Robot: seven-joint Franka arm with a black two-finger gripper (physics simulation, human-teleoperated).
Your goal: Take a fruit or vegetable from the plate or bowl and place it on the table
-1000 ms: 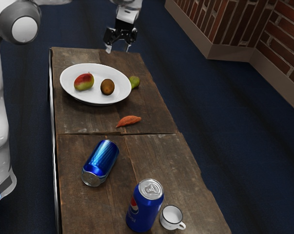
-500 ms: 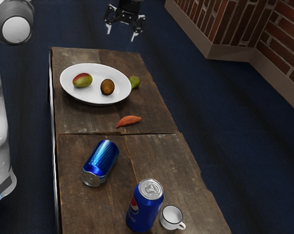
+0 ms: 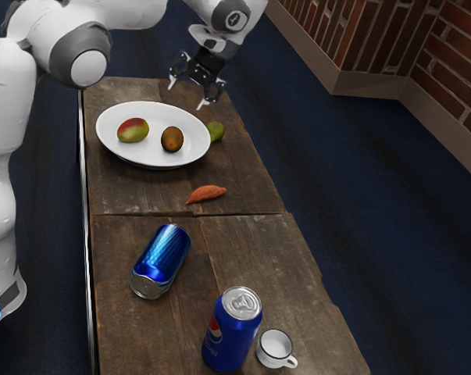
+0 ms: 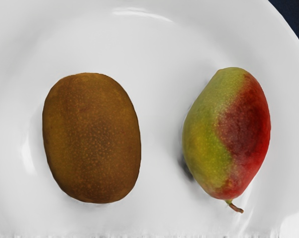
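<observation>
At the exterior view's left stand the white links of the arm, which reaches across toward the table's far end. The white plate lies on that end and holds 2 fruits. The mango, red and yellow-green, lies in the plate on the exterior view's left; the wrist view shows its short brown stem. Nearer the exterior view's left than the kiwi, and closer to the camera than the plate, a blue can lies on its side, its silver end toward the camera. The brown kiwi is in the plate too, beside the mango, with a bare gap between the 2.

The claw hangs above the far part of the table, past the kiwi in the exterior view. Its 2 fingers stand wide apart, tips angled downward, with nothing gripped between them; they touch neither fruit.

Further right in the exterior view, an orange root vegetable lies on the bare wood, and a green pear sits at the plate's edge, partly hidden by it. Closest to the camera, 1 Pepsi can stands upright, with a small white mug just beside it.
</observation>
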